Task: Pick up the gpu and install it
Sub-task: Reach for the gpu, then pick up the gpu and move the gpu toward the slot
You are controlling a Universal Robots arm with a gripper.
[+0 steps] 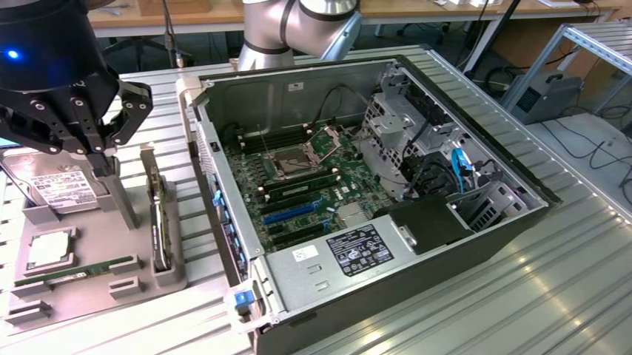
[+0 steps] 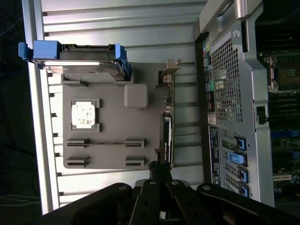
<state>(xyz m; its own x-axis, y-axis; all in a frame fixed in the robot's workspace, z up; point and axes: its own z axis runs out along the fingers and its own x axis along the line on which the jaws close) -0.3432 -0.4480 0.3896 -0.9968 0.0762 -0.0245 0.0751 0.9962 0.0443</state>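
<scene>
The gpu (image 1: 155, 211) is seen standing on edge in a slot of the grey holder (image 1: 79, 297), at the lower left of the exterior view. It is just beside the open computer case (image 1: 306, 292) and is not yet lifted. The gripper (image 1: 99, 151) is poised above the holder in the upper left, closed and empty, so the pick-up step is judged to be at its approach. A grasp would call for the jaws to be parted and lined up over the card's thin upper edge. In the wrist view the gpu is shown edge-on, its silver bracket (image 2: 169, 70) at one end and the gripper's tips near the other. The expansion slots (image 1: 291, 213) inside the case are laid open to the exterior view.
</scene>
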